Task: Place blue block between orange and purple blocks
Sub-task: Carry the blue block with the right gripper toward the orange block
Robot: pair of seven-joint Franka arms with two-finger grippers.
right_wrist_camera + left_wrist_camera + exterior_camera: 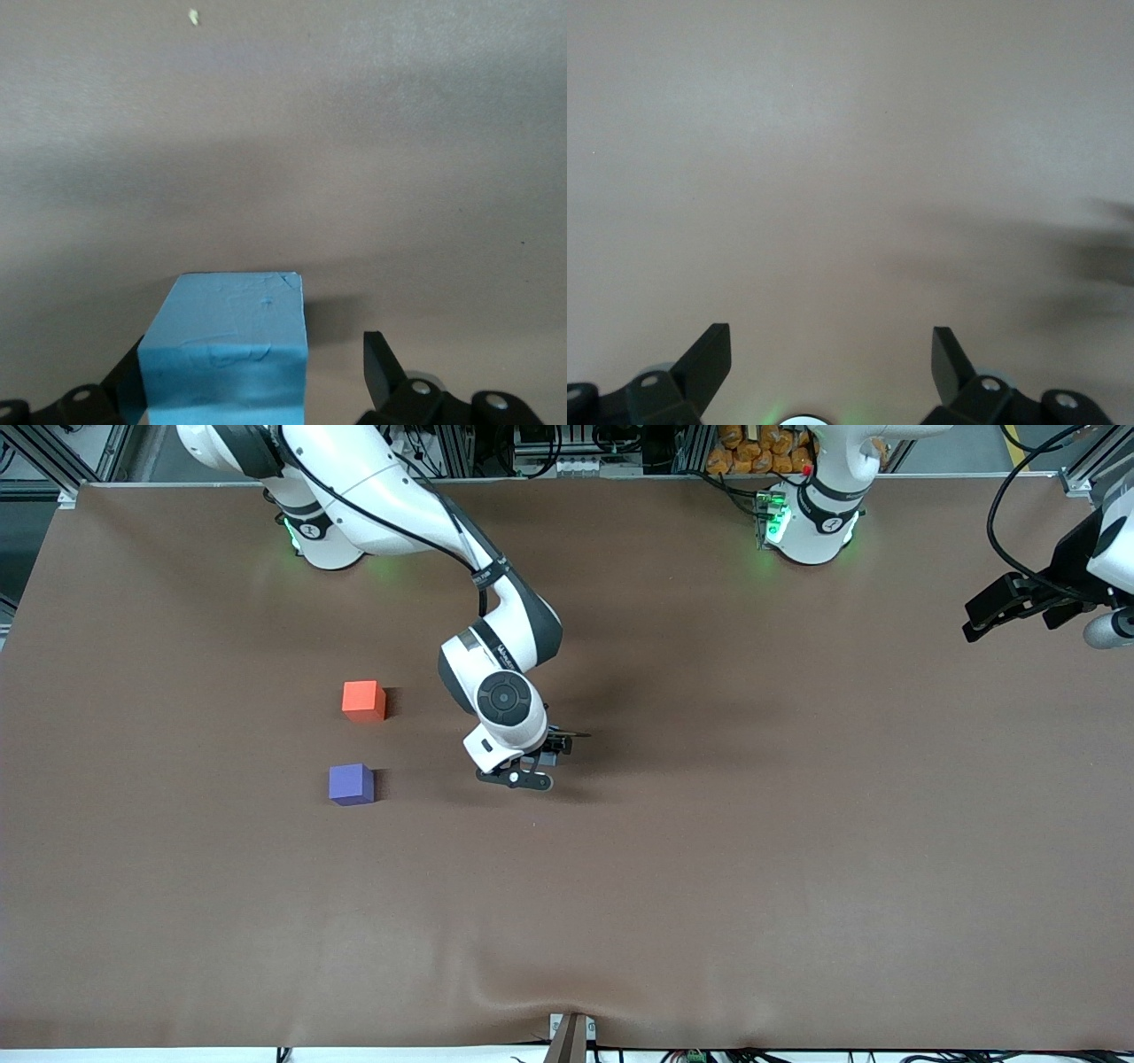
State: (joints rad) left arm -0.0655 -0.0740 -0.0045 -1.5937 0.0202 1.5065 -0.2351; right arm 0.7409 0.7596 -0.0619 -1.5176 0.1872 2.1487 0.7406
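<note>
Even, soft light from overhead fell on the brown cloth-covered worktop (709, 868), with no glare. The small orange-red matte cube (363, 700) and the small violet-purple matte cube (351, 784) each cast a short dark shadow toward the right arm's end. A broad, diffuse shadow spread beside the right arm. Both wrist views looked paler and softly blurred; a smeared shadow darkened the left wrist view's edge.

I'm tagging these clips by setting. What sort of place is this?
Likely a robotics lab: two arms bolted along a brown-covered table, aluminium framing and cables at its edge, and only colored test cubes, orange block, purple block and blue block.
</note>
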